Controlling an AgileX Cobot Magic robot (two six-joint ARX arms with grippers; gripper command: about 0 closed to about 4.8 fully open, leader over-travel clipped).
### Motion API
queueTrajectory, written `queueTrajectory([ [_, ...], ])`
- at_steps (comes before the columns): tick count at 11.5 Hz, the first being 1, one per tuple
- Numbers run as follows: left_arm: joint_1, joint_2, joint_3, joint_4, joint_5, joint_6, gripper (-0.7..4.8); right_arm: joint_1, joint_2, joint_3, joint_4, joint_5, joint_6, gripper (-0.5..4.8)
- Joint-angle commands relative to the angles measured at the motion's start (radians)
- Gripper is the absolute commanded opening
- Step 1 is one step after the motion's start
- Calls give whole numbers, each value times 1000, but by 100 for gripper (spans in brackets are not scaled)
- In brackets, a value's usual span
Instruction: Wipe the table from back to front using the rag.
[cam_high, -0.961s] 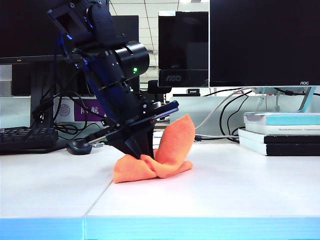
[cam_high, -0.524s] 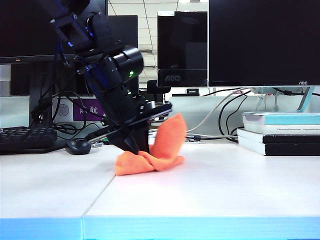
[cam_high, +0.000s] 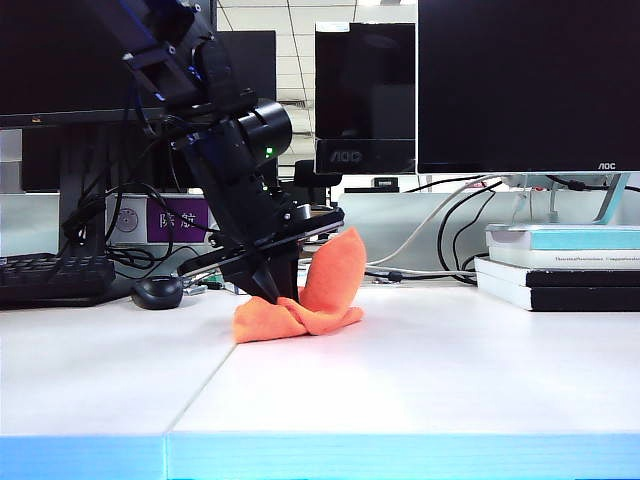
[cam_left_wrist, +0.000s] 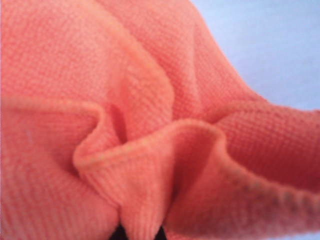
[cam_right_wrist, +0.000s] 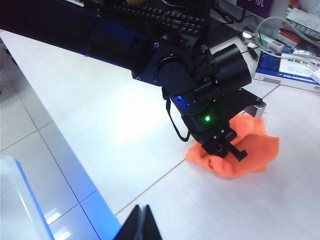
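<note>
The left gripper (cam_high: 283, 295) has its fingers (cam_right_wrist: 235, 151) pinched tight on the rag (cam_high: 305, 300), pressing the bunched orange cloth down onto the surface (cam_high: 420, 380). In the left wrist view the rag (cam_left_wrist: 150, 125) fills nearly the whole picture, its folds gathering into a pleat at the dark tips, with a patch of bare white surface (cam_left_wrist: 270, 50) beyond it. Part of the cloth lies crumpled flat under the fingers, and one flap stands up in a rounded peak just beside the gripper on its right in the exterior view. The rag sits towards the back of the surface, a little left of the middle, just to the right of the thin dark seam (cam_high: 200, 390) that runs to the light blue front edge (cam_high: 400, 455).

The right gripper (cam_right_wrist: 141, 222) hangs well apart from the rag, above the surface near that front edge; its dark fingers are pressed together with nothing between them.

Behind the rag, along the back edge, lie a black mouse (cam_high: 158, 291) and a keyboard (cam_high: 55, 278) to the left, monitors (cam_high: 530, 85) stand above, and a stack of books (cam_high: 560, 265) rests at the right.
</note>
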Motion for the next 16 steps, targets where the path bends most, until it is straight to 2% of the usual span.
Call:
queueTrajectory([
  [1,9,50,31,-42,-80,16,-5,2,-3,6,4,-1,2,-1],
  [7,50,100,156,-78,-100,28,-5,2,-3,6,3,0,2,-1],
  [11,93,132,165,-71,-96,23,-5,2,-3,6,4,0,2,-1],
  [16,100,153,191,-36,-96,25,-5,2,-2,6,6,0,2,-1],
])
